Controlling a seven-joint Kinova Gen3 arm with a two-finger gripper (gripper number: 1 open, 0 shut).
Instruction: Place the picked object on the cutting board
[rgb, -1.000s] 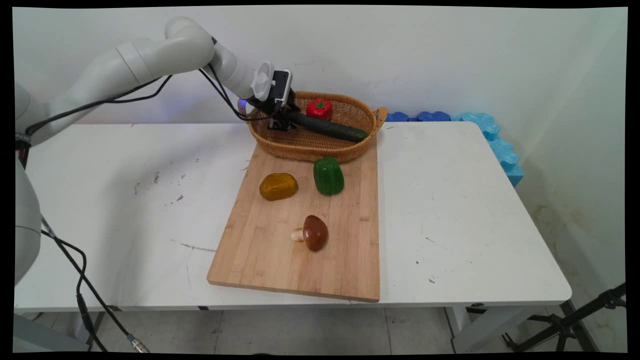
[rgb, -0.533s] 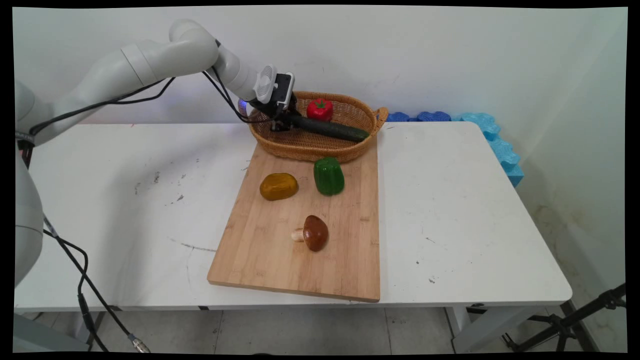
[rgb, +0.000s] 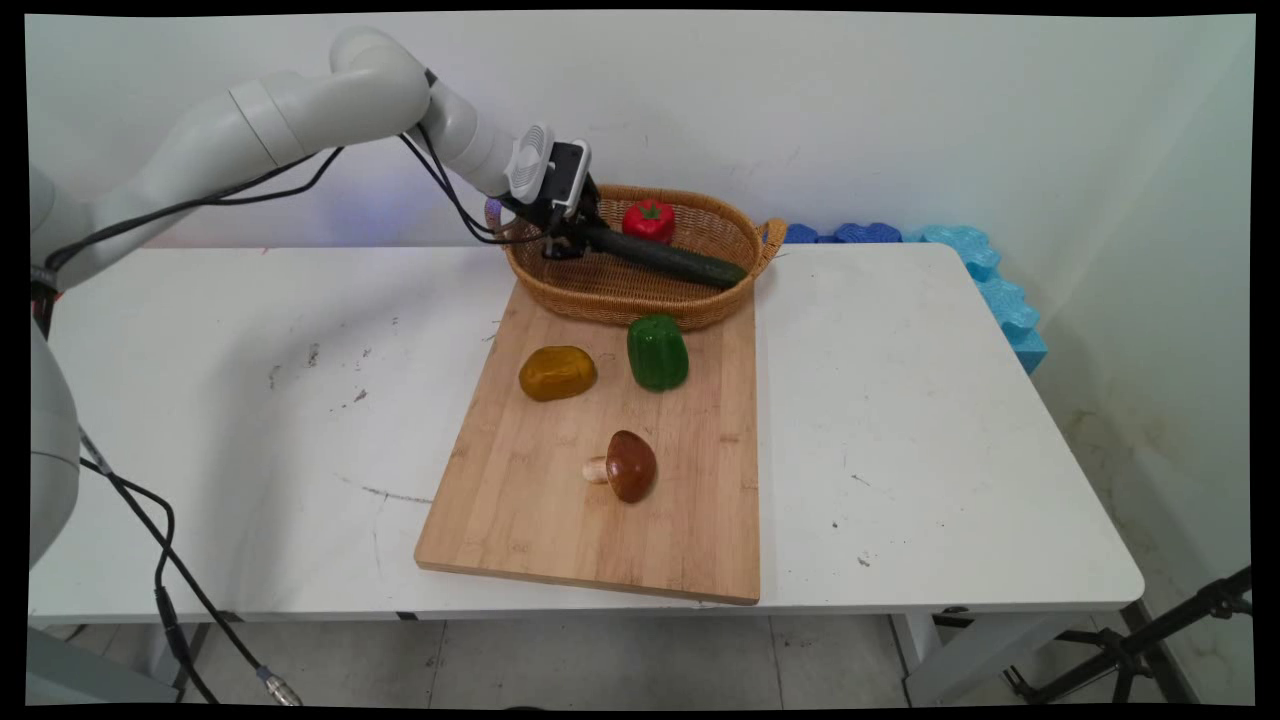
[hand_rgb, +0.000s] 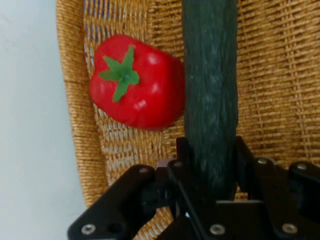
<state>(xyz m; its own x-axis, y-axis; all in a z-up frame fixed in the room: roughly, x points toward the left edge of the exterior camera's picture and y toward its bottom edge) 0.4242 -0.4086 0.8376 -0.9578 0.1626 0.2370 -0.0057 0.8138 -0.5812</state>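
Cucumber (hand_rgb: 210, 100) (stiff, smooth, probably light) sits clamped at one end in the gripper (hand_rgb: 210, 172), beside the red pepper (hand_rgb: 137, 82), upper centre.

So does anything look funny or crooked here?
Only the cucumber: it lies slanted across the basket, one end pinched in the gripper, the other propped on the rim beside the red pepper. Everything on the board sits tidy.

A white table (rgb: 900, 420) stands against a plain white wall (rgb: 900, 110) on a tiled floor (rgb: 620, 660).
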